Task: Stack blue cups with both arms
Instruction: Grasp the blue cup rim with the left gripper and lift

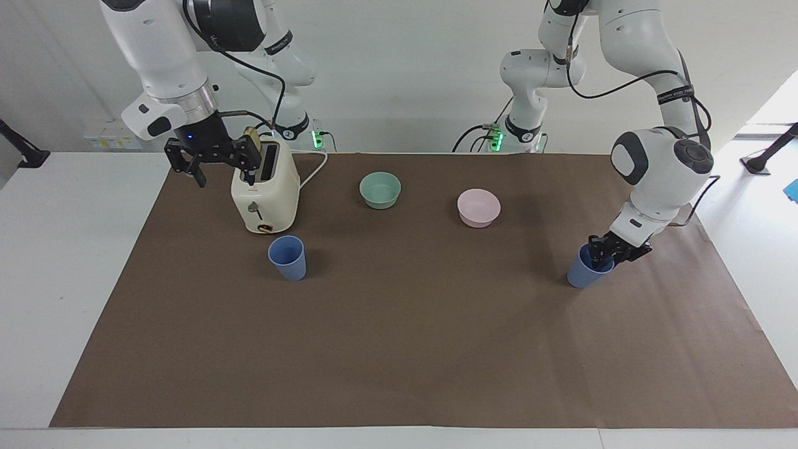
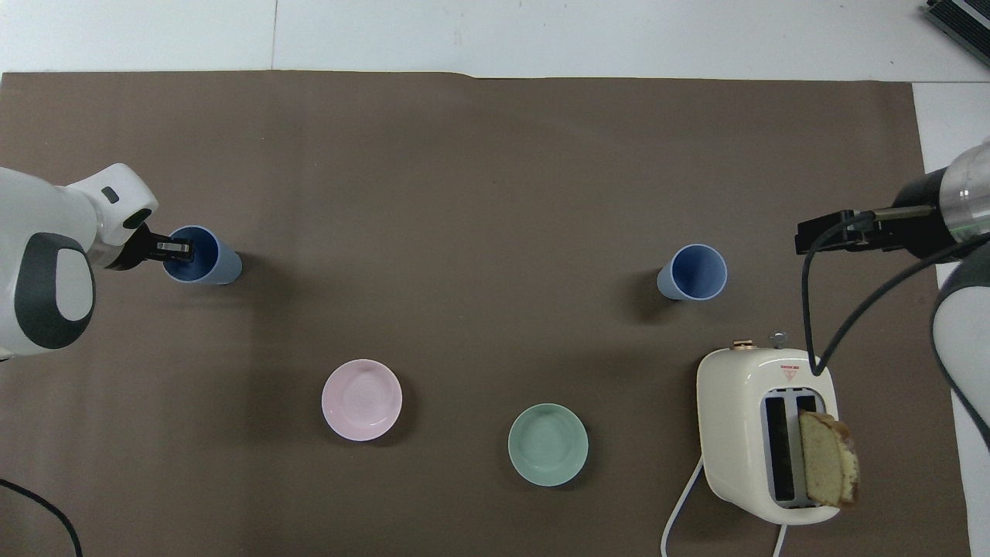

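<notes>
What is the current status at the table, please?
Left tool closing on rim of blue cup at its end. Right tool open, waiting high beside toaster. Second blue cup standing free. Nothing between cups.

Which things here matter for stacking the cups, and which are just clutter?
For the job: cup at the left arm's end, with the left gripper on its rim; cup by the toaster; right gripper, waiting.
Clutter: toaster, bread slice, green bowl, pink bowl.

Place: I read a robotics lab | cues: two white arms (image 1: 661,156) bolted by a paper-covered surface (image 1: 399,349), bare white walls
</notes>
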